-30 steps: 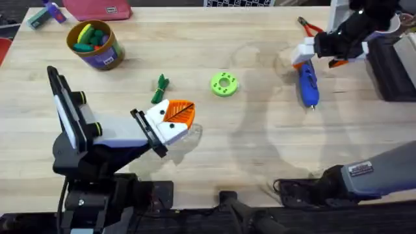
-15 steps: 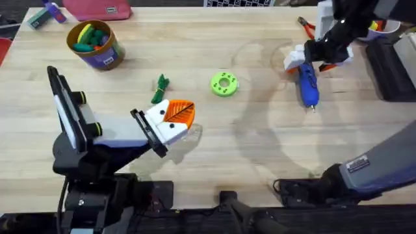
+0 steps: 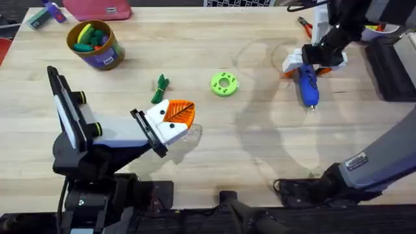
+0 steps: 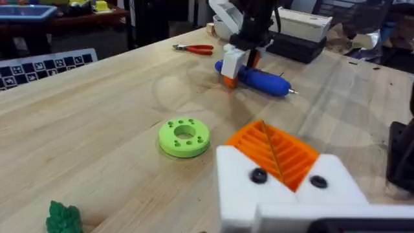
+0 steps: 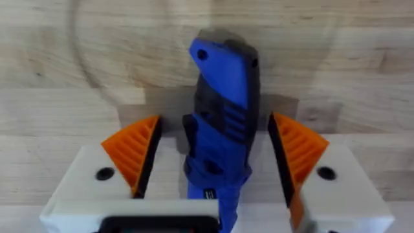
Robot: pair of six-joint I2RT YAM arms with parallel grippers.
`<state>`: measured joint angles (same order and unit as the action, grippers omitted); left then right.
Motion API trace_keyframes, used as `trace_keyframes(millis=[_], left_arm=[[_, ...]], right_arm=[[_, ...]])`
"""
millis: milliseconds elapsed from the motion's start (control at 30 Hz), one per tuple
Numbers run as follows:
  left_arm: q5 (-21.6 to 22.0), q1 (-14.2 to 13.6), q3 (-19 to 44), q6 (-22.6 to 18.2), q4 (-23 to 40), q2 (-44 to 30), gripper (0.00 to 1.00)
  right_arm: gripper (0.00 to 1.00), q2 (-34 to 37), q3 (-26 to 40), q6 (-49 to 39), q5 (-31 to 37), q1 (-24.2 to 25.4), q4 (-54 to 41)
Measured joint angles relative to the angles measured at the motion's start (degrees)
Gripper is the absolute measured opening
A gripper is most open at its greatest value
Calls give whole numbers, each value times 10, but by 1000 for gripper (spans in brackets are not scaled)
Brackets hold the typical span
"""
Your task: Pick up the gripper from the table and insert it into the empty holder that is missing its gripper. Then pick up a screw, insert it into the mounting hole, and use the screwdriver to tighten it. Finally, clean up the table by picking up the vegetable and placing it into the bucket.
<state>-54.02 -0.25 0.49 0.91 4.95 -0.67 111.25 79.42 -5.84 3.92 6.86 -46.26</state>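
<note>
Screwdriver (image 3: pixel 307 86) lying flat on worktop (image 3: pixel 260 149) at far right; right claw (image 3: pixel 311 60) straddles its rear end, pads (image 5: pixel 134 152) spread, not touching blue body. Bit tip tiny, barely visible. Left claw (image 3: pixel 174 121) low near centre, open or clenched: cannot tell. Vegetable (image 3: pixel 160 89) beside it, partly cut off in left wrist view. Bucket (image 3: pixel 95 44) far left, toys inside.

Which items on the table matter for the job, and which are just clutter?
Job items:
screwdriver, lying between the open fingers of the right hand
vegetable
bucket
left hand

Clutter:
green disc with holes
red-handled pliers
</note>
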Motion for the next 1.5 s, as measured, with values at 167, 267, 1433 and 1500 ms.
trace_keyframes(millis=[167, 267, 1433, 1500], left_arm=[[0, 0, 0, 0, 0, 0, 8], [0, 0, 0, 0, 0, 0, 8], [0, 0, 0, 0, 0, 0, 8], [0, 0, 0, 0, 0, 0, 8]], right_arm=[[844, 0, 0, -1, -4, 1, 0], [564, 1, 0, -2, -3, 1, 0], [25, -204, 151, 57, -21, -123, -38], [25, -231, 151, 67, -22, -147, -24]])
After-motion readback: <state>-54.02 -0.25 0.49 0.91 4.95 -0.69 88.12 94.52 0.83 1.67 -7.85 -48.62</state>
